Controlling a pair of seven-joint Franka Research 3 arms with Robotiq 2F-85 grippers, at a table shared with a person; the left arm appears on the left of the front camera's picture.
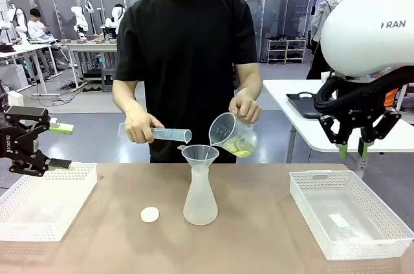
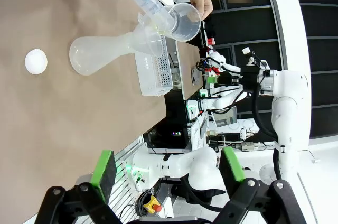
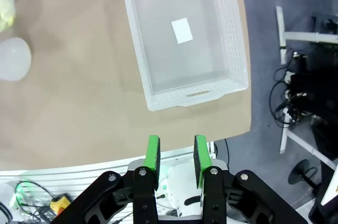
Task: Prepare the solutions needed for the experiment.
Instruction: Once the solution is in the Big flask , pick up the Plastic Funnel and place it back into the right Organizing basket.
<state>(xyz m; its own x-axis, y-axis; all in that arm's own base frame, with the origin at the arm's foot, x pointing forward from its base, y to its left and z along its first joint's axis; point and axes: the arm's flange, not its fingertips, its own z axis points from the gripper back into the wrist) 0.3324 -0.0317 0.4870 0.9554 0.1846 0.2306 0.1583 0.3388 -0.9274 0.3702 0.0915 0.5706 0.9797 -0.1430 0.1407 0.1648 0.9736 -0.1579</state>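
Observation:
The solutions (image 1: pixel 240 150) are a shallow pale yellow-green layer in a clear measuring beaker (image 1: pixel 231 134). The person's hand tilts the beaker toward a funnel (image 1: pixel 200 154) that sits in a translucent conical flask (image 1: pixel 200 200) at mid-table. Their other hand holds a graduated cylinder (image 1: pixel 172 134) level beside the funnel. In the left wrist view the beaker (image 2: pixel 183 21), the cylinder (image 2: pixel 149 3) and the flask (image 2: pixel 100 54) lie far ahead. My left gripper (image 1: pixel 61 145) (image 2: pixel 168 166) hangs open above the left basket, holding nothing. Over the table's right side my right gripper (image 1: pixel 352 151) (image 3: pixel 177 152) has its jaws narrowly apart and holds nothing.
A white round cap (image 1: pixel 150 214) (image 2: pixel 36 61) lies left of the flask. A white basket (image 1: pixel 45 204) stands at the left edge. Another white basket (image 1: pixel 362 238) (image 3: pixel 138 55) stands at the right. A second table (image 1: pixel 304 125) with a black tray is behind on the right.

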